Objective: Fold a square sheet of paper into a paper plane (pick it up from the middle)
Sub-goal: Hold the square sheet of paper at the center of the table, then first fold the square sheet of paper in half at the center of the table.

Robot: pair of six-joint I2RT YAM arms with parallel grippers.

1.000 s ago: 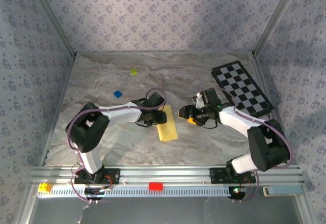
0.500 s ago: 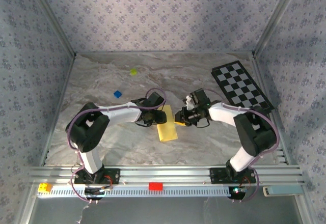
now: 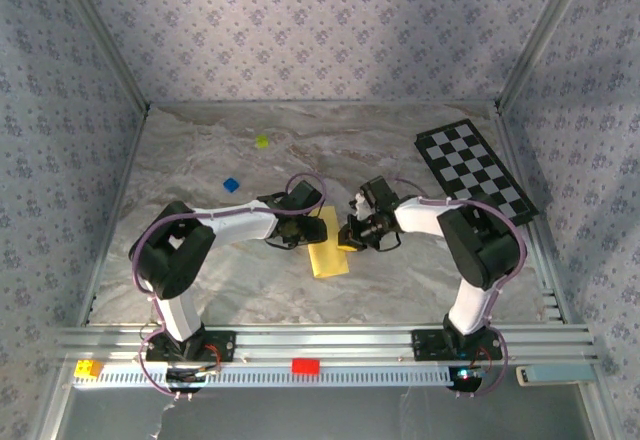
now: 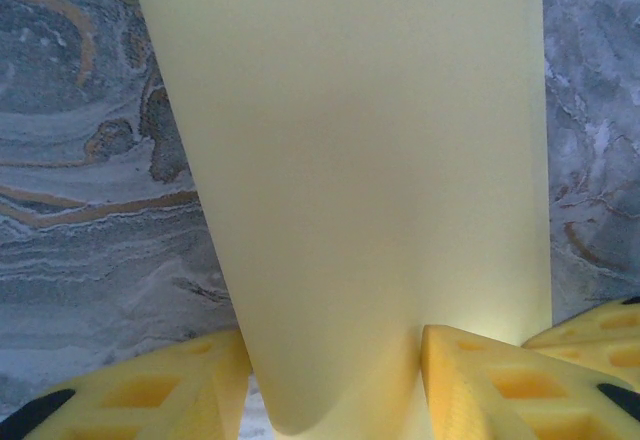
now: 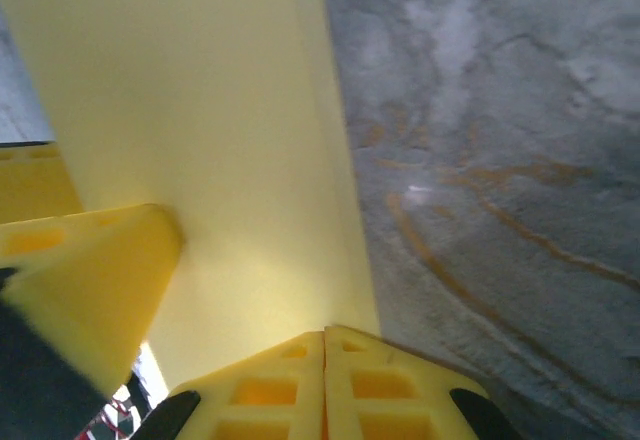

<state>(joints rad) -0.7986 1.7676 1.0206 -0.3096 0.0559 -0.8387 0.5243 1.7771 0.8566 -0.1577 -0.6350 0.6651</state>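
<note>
The square sheet of paper (image 3: 329,248), now looking like a narrow yellow strip, is lying on the marble table (image 3: 200,280) near the middle, between the two arms. The left gripper (image 4: 335,390) is holding the middle of it. Its yellow fingers (image 4: 160,390) are standing partly apart and pressing on the paper from both sides, so the paper is bending into a rounded fold between them. The right gripper (image 5: 325,360) is reaching in from the other side, and its two fingertips are pressing together with no gap, just at the long edge of the strip. Whether a layer of paper is sitting between them cannot be told. The two grippers are working very near to each other over the middle of the strip. The checkered board (image 3: 475,173) is lying well apart at the far right, and a yellow-green block (image 3: 262,141) and a blue block (image 3: 231,185) are resting farther back on the left.
</note>
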